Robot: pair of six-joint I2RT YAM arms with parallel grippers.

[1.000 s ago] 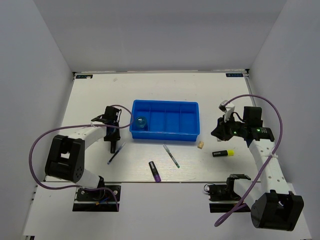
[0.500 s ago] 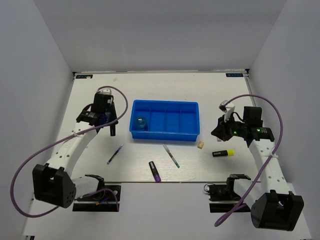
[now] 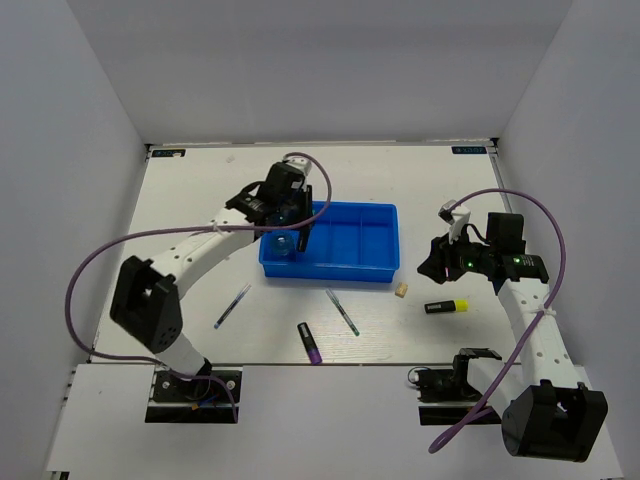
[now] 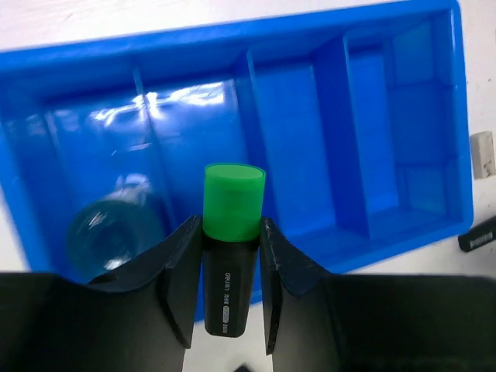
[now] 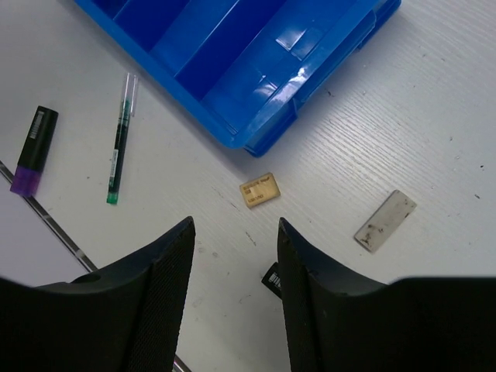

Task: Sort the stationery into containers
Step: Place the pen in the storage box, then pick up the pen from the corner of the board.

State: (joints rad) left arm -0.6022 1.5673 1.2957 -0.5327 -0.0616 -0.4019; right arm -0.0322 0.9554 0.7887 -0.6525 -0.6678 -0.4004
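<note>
Plainly, left gripper (image 4: 229, 226) clamps a green-capped black highlighter (image 4: 232, 198); right gripper (image 5: 234, 229) gapes, seemingly empty.

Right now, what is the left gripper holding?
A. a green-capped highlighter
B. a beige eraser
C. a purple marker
A: in the left wrist view, the left gripper is closed on a green-capped highlighter above the blue tray.
</note>
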